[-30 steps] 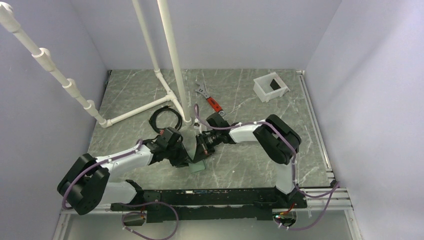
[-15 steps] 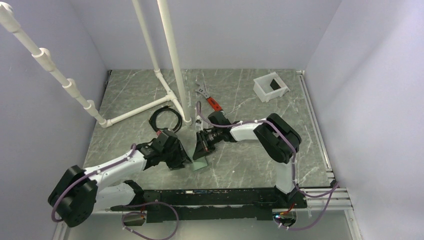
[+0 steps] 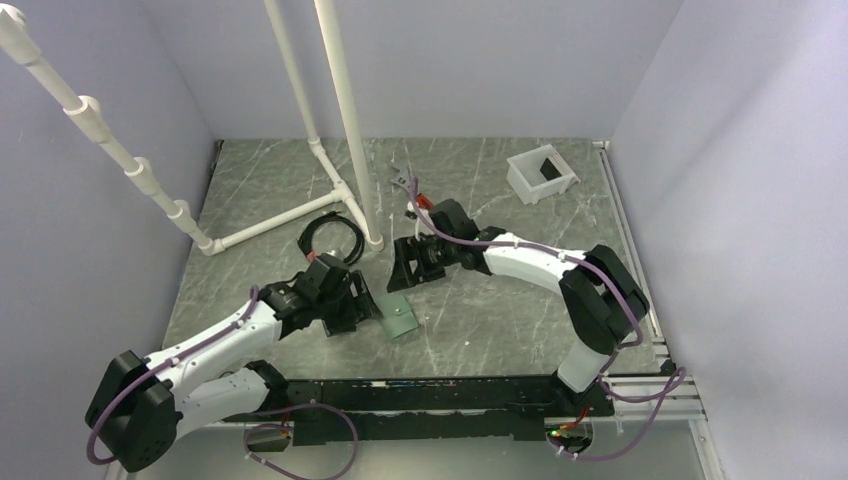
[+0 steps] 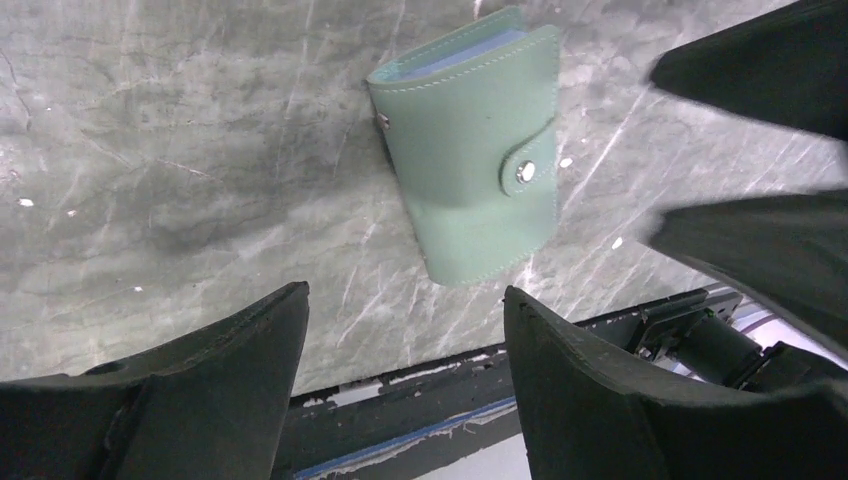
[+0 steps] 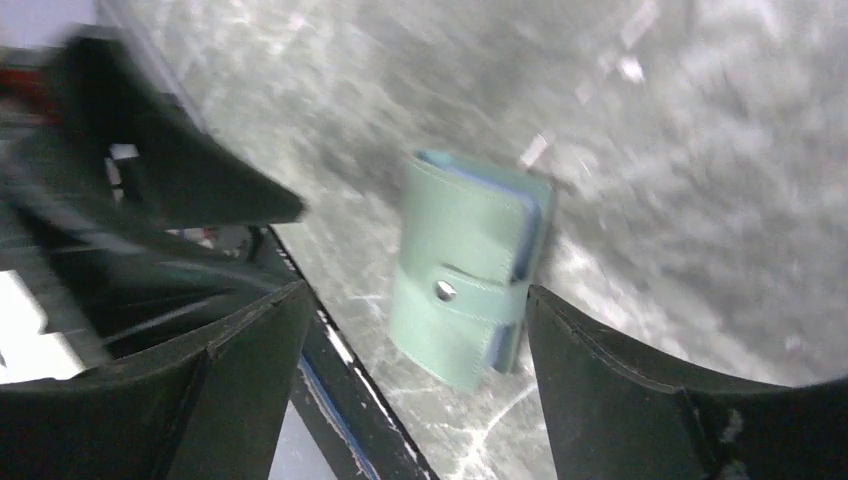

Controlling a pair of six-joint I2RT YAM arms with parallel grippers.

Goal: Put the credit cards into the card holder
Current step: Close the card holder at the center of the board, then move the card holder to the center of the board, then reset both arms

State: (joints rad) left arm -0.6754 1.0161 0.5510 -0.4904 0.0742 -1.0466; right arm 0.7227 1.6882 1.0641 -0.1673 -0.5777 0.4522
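The card holder [image 3: 400, 318], a grey-green wallet folded shut with its snap tab closed, lies flat on the marble table near the front edge. It also shows in the left wrist view as the card holder [image 4: 470, 165] and in the right wrist view as the card holder [image 5: 465, 270]. A light blue credit card edge [image 5: 530, 235] peeks from its side. My left gripper [image 3: 362, 305] hovers just left of it, jaws open and empty [image 4: 405, 293]. My right gripper [image 3: 405, 272] hangs just behind it, open and empty [image 5: 415, 292].
A white square tub [image 3: 541, 173] stands at the back right. A red-handled wrench [image 3: 420, 203] and a black cable coil [image 3: 330, 238] lie behind the grippers, beside the white pipe frame [image 3: 340, 190]. The black rail [image 3: 420, 395] runs along the near edge.
Both grippers have opened and drawn back from the card holder. It now lies free and flat on the table. The left arm pulled left, the right arm pulled back.
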